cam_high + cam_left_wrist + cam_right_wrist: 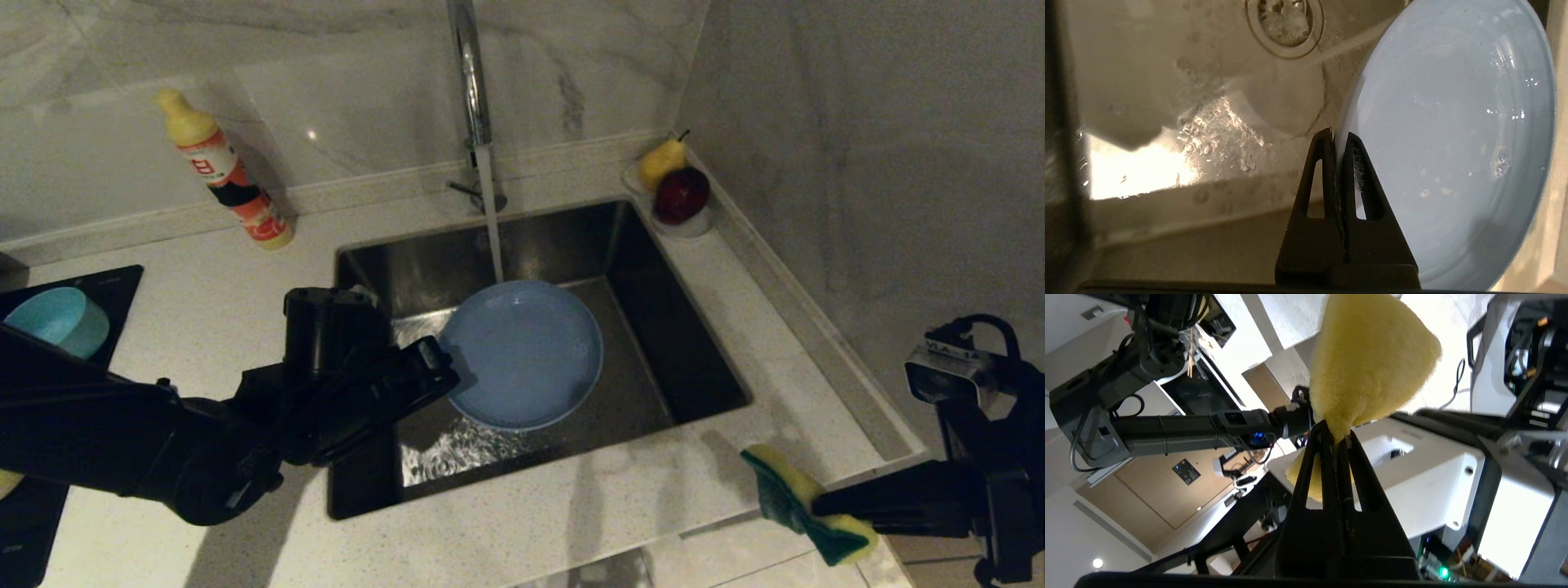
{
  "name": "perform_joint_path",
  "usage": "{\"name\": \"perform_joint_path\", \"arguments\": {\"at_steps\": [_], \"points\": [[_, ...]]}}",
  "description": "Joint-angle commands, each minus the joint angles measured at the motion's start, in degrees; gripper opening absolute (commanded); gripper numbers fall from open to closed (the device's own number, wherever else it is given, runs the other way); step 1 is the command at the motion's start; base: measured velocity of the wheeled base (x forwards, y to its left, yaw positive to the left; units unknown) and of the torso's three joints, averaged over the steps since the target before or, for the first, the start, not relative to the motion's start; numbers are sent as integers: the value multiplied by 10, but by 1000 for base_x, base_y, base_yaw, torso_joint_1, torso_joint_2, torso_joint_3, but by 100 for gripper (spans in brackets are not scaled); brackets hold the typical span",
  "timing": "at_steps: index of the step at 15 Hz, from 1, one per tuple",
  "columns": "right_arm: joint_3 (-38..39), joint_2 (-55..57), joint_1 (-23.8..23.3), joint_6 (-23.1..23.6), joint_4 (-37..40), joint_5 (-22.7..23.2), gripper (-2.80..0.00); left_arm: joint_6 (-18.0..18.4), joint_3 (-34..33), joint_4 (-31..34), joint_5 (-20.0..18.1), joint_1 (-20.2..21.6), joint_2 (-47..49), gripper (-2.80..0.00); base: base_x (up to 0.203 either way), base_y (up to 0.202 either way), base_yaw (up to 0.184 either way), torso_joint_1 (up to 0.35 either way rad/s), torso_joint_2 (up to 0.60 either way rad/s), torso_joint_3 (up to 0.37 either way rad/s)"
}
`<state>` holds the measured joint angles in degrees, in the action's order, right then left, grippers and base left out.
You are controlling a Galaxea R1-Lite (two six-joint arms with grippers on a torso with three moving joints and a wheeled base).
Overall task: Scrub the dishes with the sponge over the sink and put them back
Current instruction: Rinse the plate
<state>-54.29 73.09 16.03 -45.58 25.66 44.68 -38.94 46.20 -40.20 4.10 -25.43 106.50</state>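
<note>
- The left gripper reaches over the sink's left side, its fingers pinched tight on the left rim of the periwinkle-blue plate, which it holds tilted above the basin.
- Water runs from the chrome faucet in a thin stream onto the plate's far edge; the plate's face is wet and beaded with droplets.
- The sink shows its round drain strainer in the left wrist view, with water splashing on the steel floor beside it.
- The right gripper is at the near right, off the counter's front edge, clamped on the yellow sponge, squeezing its middle; the green scouring layer faces left and down.
- The teal-blue bowl stands at the far left on a black cooktop.
- A yellow-capped detergent bottle with a red and white label stands far left of the sink; its writing cannot be read.
- A yellow pear and a red apple sit in a clear dish at the sink's far right corner.
</note>
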Motion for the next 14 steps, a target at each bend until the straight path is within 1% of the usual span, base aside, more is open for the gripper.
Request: {"name": "perform_joint_path", "arguments": {"at_steps": [1, 6, 7, 8, 14], "points": [[10, -1, 0, -6, -15, 2, -280, -2, 24, -2, 0, 3, 36, -280, 0, 0, 0, 0, 0, 0], [27, -13, 0, -6, -19, 14, -280, -6, 85, 2, -2, 13, 82, -280, 0, 0, 0, 0, 0, 0], [30, -13, 0, -6, -19, 14, -280, -19, 92, 5, -2, 13, 85, -280, 0, 0, 0, 0, 0, 0], [34, -12, -1, -4, -19, 14, -280, -27, 95, 6, -2, 13, 86, -280, 0, 0, 0, 0, 0, 0], [37, -12, -3, -6, -35, 20, -280, -27, 83, 7, -8, 12, 87, -280, 0, 0, 0, 0, 0, 0]]}}
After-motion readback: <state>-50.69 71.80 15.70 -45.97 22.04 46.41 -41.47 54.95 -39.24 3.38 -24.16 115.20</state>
